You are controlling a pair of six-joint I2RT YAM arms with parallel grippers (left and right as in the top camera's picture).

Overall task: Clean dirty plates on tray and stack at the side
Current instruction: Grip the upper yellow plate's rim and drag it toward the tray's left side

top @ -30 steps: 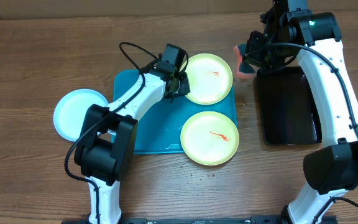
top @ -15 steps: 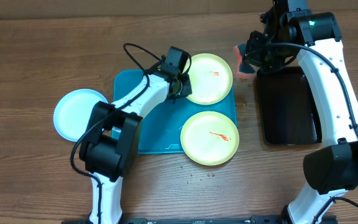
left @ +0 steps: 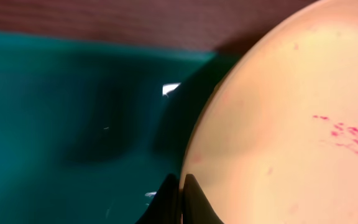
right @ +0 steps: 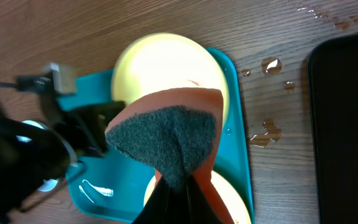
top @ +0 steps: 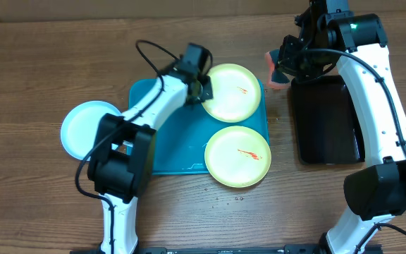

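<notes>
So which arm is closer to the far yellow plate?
Left. The left end effector pinches the plate's left rim; the right end effector, holding a sponge, sits apart beyond its right side.

Left arm (top: 150,109) across tray (top: 178,152); open wood (top: 34,77) around blue plate (top: 80,130).

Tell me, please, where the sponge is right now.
Overhead, the sponge is in the right gripper, held over the table between the tray's far corner and the black tray.
</notes>
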